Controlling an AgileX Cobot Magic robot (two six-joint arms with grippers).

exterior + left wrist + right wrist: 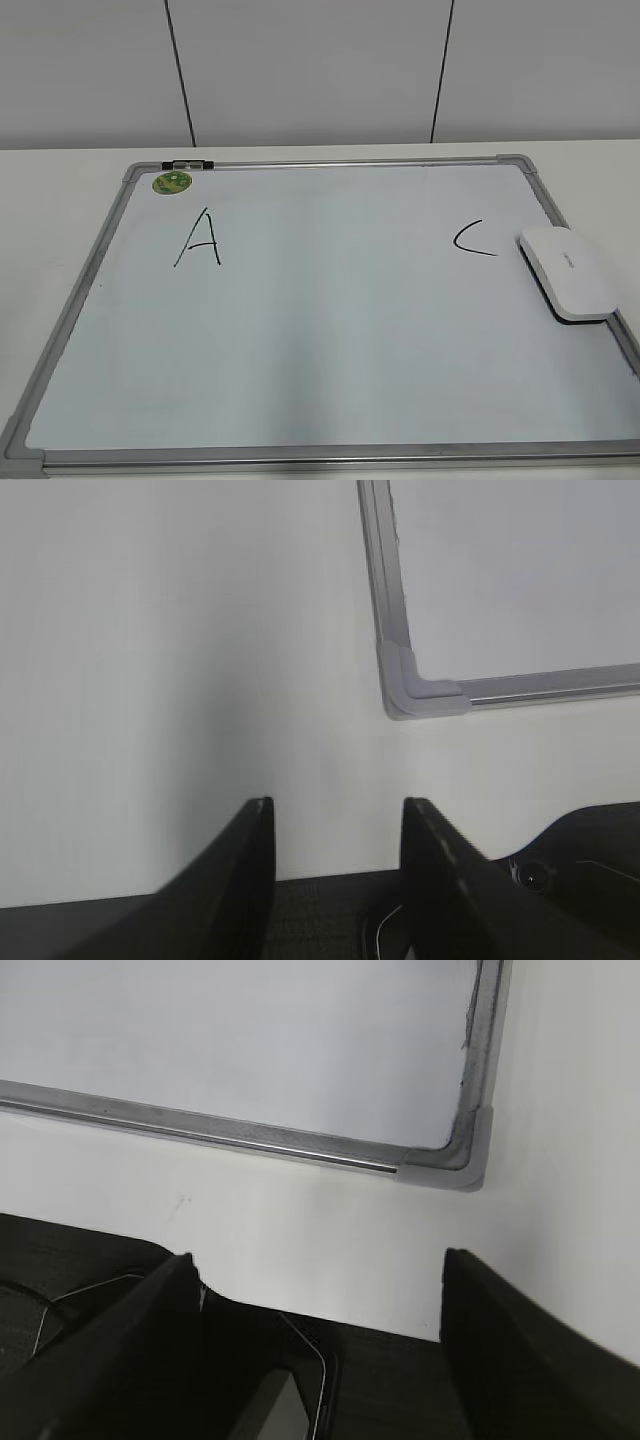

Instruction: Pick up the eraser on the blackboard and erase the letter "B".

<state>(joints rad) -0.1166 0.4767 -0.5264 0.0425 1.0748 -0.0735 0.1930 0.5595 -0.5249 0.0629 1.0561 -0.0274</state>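
While the eraser [566,272] rests on the whiteboard [300,455] at its right edge, right of "C" [474,240], both grippers [335,825] [320,1280] hang apart, empty, above the table [150,680].

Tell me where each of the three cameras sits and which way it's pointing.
Exterior: in front, slanting down on the board, the eraser, A and C; no robot parts.
Left wrist: on the left arm, over the table by a board corner; left gripper open.
Right wrist: over another corner; right gripper open.
Shared: the board's frame.

Exterior looks down slantwise at the whiteboard [330,330]; wrist cameras hover near its corners.
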